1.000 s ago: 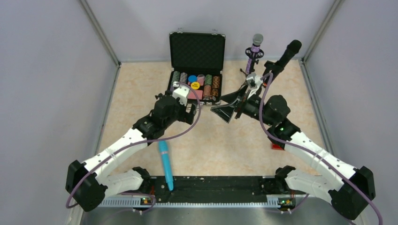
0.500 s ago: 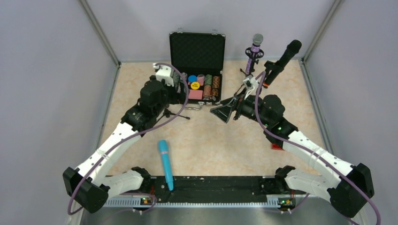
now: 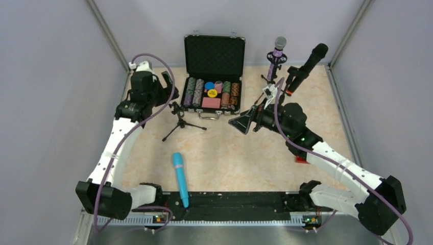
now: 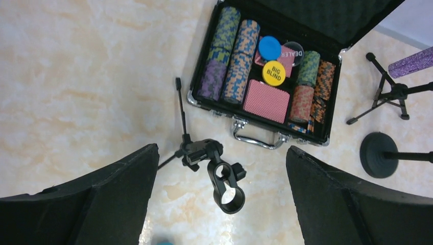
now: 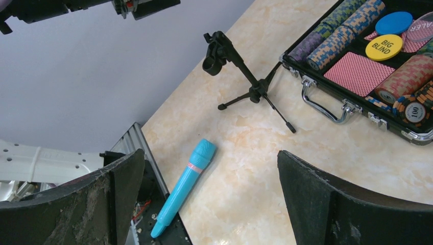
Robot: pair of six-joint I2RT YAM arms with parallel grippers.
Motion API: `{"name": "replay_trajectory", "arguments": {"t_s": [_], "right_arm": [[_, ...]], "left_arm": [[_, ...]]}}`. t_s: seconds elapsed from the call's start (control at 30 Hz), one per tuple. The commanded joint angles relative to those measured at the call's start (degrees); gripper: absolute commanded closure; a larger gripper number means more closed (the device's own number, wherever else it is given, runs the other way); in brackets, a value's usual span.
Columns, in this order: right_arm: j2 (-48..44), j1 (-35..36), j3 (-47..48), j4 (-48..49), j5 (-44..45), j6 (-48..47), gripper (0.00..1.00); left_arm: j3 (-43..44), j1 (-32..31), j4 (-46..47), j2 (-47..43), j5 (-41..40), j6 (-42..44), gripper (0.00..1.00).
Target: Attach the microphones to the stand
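The turquoise microphone (image 3: 178,176) lies on the table near the front, its tail over the black rail; it also shows in the right wrist view (image 5: 186,184). An empty small tripod stand (image 3: 180,119) with a ring clip (image 4: 227,184) stands in front of the case. The purple microphone (image 3: 278,50) and the black microphone (image 3: 307,65) sit in stands at the back right. My left gripper (image 3: 164,88) is open and empty, high above the empty stand. My right gripper (image 3: 244,116) is open and empty at mid-table, right of the stand.
An open black case (image 3: 213,76) of poker chips and cards sits at the back centre. A small red block (image 3: 301,159) lies by my right arm. The black microphone's round stand base (image 4: 380,148) stands right of the case. Grey walls close in both sides.
My left arm has swung back and to the left, away from the case front, uncovering the empty tripod stand. My right gripper has barely moved.
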Motion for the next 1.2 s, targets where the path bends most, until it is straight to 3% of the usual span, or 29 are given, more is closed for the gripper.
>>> {"name": "replay_trajectory", "arguments": {"t_s": [0.0, 0.3, 0.7, 1.17], "right_arm": [[1.1, -0.4, -0.3, 0.7, 0.3, 0.2, 0.01], [1.4, -0.4, -0.7, 0.5, 0.2, 0.7, 0.01], [1.8, -0.4, -1.4, 0.6, 0.4, 1.2, 0.01], [3.2, -0.4, -1.3, 1.5, 0.1, 1.9, 0.01]], "left_arm": [[-0.2, 4.9, -5.2, 1.6, 13.0, -4.6, 0.01], [-1.8, 8.3, -2.5, 8.4, 27.9, -7.9, 0.01], [-0.5, 8.2, -2.8, 16.2, 27.2, -7.8, 0.08], [-0.4, 7.8, -3.7, 16.3, 27.1, -5.0, 0.43]]}}
